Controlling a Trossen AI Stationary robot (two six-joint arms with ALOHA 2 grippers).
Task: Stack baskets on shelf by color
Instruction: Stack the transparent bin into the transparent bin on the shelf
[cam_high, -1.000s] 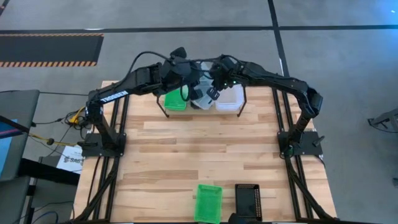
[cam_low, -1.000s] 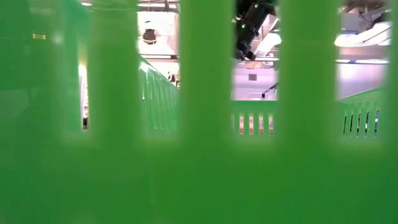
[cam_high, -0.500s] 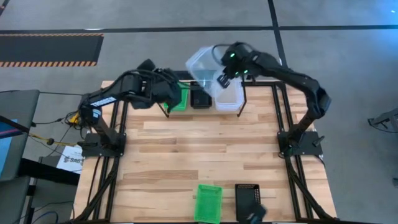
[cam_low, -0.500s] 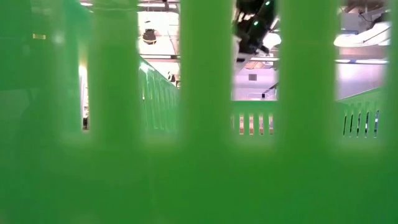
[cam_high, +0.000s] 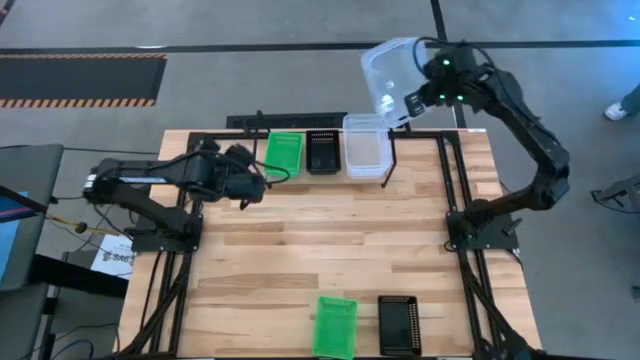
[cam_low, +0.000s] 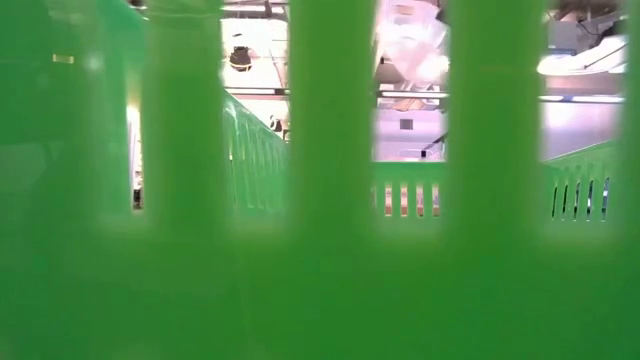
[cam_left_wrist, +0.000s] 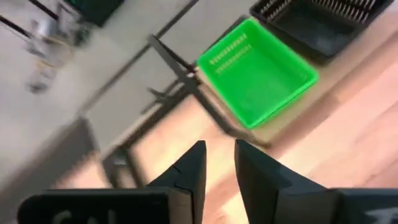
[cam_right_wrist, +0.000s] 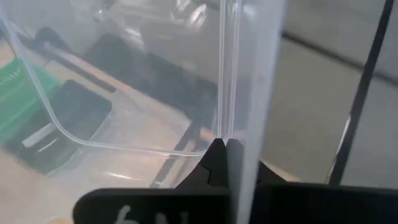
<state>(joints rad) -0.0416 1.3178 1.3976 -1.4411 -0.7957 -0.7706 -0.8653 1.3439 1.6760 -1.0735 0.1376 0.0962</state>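
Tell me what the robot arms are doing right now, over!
Right gripper shut on clear basket, held high past the shelf. Left gripper empty, beside the shelf. Green basket blocks the low view.

- Wide bare stretch of table (cam_high: 330, 240) mid-board; free passage between far and near rows.
- Far edge taken by shelf (cam_high: 325, 135) carrying green basket (cam_high: 284, 153), black basket (cam_high: 323, 152), clear basket (cam_high: 367, 152) side by side, touching.
- Near edge: second green basket (cam_high: 335, 325) and second black basket (cam_high: 399, 325), narrow gap between.
- Left gripper (cam_high: 250, 185) well above the table, just left of shelf, blocking that side.
- Right gripper (cam_high: 410, 105) pinching lifted clear basket (cam_high: 388, 70) beyond far right corner.
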